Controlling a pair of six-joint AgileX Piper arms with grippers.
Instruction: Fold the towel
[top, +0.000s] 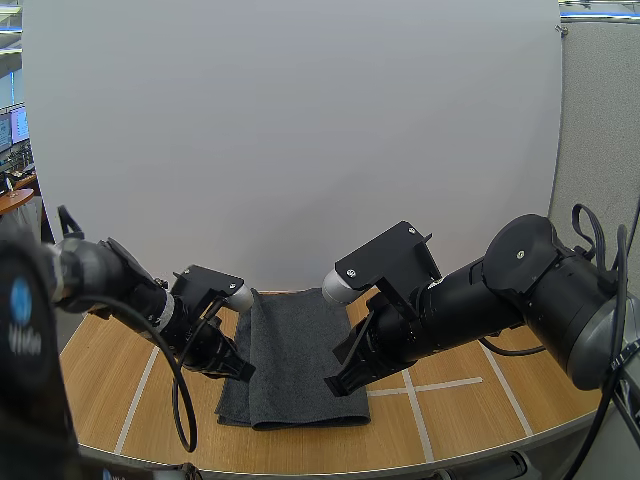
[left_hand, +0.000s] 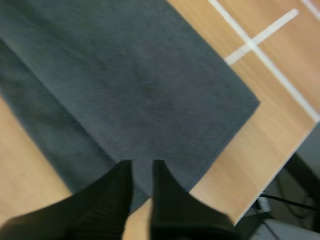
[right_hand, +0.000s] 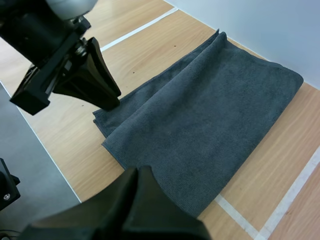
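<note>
A dark grey towel (top: 300, 350) lies folded into a long strip on the wooden table (top: 100, 380), with layered edges along its left side. My left gripper (top: 243, 372) hangs low at the towel's left front edge. In the left wrist view its fingers (left_hand: 115, 200) stand a narrow gap apart over the towel (left_hand: 140, 85), holding nothing. My right gripper (top: 335, 385) hovers at the towel's right front edge. In the right wrist view it (right_hand: 139, 172) forms one dark wedge above the towel's (right_hand: 210, 110) near edge, with the left gripper (right_hand: 112, 102) across the cloth.
White tape lines (top: 440, 385) mark the table to the right of the towel, and another line (top: 135, 400) runs on the left. The curved front edge of the table (top: 330, 462) is close to the towel's near end. A white wall panel stands behind.
</note>
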